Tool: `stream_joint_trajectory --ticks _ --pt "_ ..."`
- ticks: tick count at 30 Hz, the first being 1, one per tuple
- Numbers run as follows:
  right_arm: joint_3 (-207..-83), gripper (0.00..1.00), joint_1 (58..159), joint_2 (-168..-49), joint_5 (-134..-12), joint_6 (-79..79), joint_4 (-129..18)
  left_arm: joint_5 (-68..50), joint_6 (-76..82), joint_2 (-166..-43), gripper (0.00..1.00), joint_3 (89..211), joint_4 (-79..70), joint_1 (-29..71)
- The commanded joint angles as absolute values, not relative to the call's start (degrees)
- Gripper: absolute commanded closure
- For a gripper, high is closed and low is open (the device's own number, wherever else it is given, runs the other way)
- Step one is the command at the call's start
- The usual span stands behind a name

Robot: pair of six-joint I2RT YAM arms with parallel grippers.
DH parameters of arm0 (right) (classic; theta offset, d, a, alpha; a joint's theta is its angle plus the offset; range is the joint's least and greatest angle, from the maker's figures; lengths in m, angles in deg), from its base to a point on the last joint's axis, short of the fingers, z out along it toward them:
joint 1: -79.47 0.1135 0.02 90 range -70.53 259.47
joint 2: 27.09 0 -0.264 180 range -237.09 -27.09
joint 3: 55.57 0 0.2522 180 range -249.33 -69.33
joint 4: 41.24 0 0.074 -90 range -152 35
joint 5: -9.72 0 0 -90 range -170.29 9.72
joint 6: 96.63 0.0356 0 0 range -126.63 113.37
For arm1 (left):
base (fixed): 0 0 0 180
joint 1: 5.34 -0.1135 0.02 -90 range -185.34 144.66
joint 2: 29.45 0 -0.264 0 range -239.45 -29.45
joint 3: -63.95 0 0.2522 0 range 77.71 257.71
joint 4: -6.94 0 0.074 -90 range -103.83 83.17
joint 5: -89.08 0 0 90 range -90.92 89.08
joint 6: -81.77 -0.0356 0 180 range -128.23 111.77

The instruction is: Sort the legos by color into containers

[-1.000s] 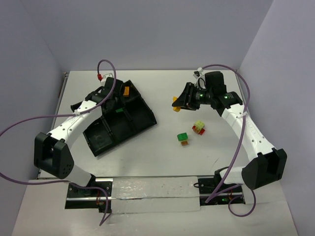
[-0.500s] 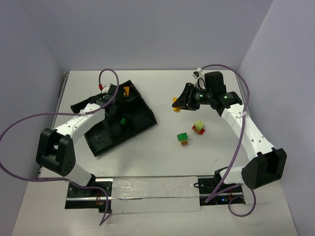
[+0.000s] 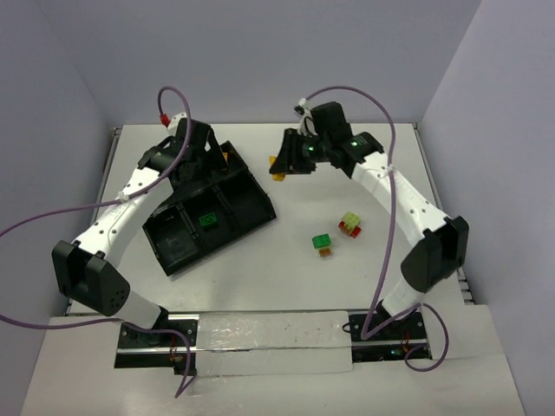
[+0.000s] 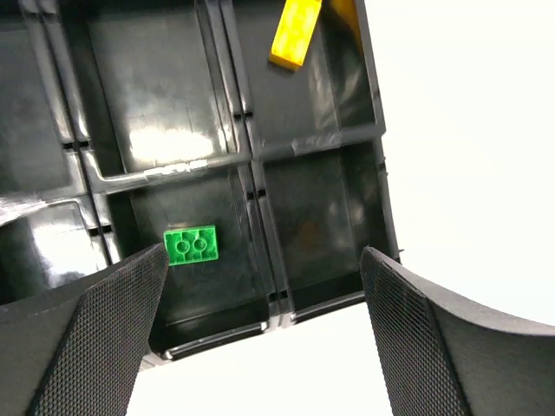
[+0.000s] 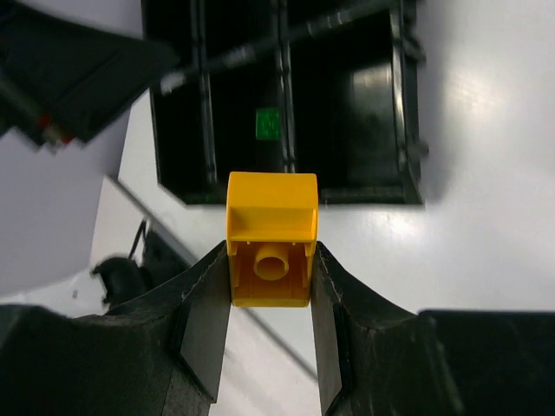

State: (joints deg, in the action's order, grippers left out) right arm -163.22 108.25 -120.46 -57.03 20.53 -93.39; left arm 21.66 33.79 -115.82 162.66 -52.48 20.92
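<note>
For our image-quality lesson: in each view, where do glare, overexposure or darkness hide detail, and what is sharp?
Left wrist: glare streaks whiten the glossy tray floor, and the table is blown out; the green lego is sharp. Right wrist: yellow lego crisp, tray behind dark. Top external: even light, soft shadows.

Table [image 3: 286,277]: open lane between black tray [image 3: 257,206] and green-topped cluster [image 3: 322,243], yellow-green cluster [image 3: 351,224] just beyond. Tray's far half: overhung by left arm [image 3: 130,198]. Beside its far right edge: right gripper [image 3: 279,165] clamping yellow brick [image 5: 270,238].
</note>
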Motion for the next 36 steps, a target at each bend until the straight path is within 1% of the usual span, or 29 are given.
stream_joint_trajectory --ticks 1,2,4,6,7,9,11,16,21,22,23,24,26,29,30,32,36 --pt "-172.3 1.00 110.9 -127.7 -65.9 20.6 -89.0 27.9 40.1 -114.5 0.01 169.5 -61.3 19.7" --pt "-175.4 1.00 111.4 -130.8 -65.7 21.7 -88.2 30.8 43.2 -115.0 0.01 171.0 -65.3 19.6" --pt "-179.6 1.00 112.3 -134.8 -66.2 22.3 -87.0 31.4 45.1 -115.8 0.01 172.9 -68.5 19.4" --pt "-188.1 0.98 113.5 -142.5 -67.8 22.4 -86.9 31.2 43.8 -116.6 0.01 174.8 -71.3 19.4" --pt "-188.9 0.97 113.9 -143.3 -68.0 22.5 -86.9 31.2 43.6 -116.6 0.01 175.0 -71.6 19.4" --pt "-196.9 0.96 115.1 -149.7 -71.4 22.7 -88.9 24.0 38.2 -114.0 0.01 172.1 -67.8 19.3" --pt "-200.9 0.94 116.3 -152.8 -73.2 23.0 -88.3 19.3 37.6 -109.5 0.01 167.2 -62.0 19.3" --pt "-203.2 0.91 117.3 -159.2 -75.5 24.1 -84.6 15.4 37.3 -102.3 0.01 160.7 -53.8 19.3" --pt "-204.9 0.84 117.6 -162.8 -75.2 25.0 -82.6 18.4 37.4 -101.2 0.01 160.5 -55.3 19.3" --pt "-205.7 0.79 117.7 -163.7 -75.4 25.0 -82.3 19.1 37.1 -101.2 0.01 160.4 -55.8 19.3" --pt "-206.1 0.76 117.8 -164.3 -75.6 25.0 -81.9 19.4 37.0 -101.3 0.01 160.4 -56.2 19.3" --pt "-206.1 0.69 117.9 -164.6 -75.7 24.9 -81.2 19.6 37.0 -101.3 0.01 160.4 -56.4 19.3" --pt "-207.0 0.49 118.1 -165.2 -75.5 24.9 -80.4 20.0 37.9 -100.8 0.01 159.9 -56.7 19.3" --pt "-209.1 0.27 118.1 -166.2 -75.2 25.1 -80.2 19.5 38.3 -99.1 0.01 158.2 -55.3 19.3" --pt "-209.7 0.22 118.2 -166.4 -75.1 25.2 -79.9 19.2 38.4 -98.6 0.01 157.6 -54.9 19.3" --pt "-210.0 0.17 118.2 -166.2 -74.7 25.5 -79.2 19.0 38.6 -98.3 0.01 157.3 -54.7 19.3" --pt "-211.0 0.15 118.2 -164.3 -74.3 24.9 -79.3 19.2 38.7 -98.0 0.01 157.2 -55.5 19.3"
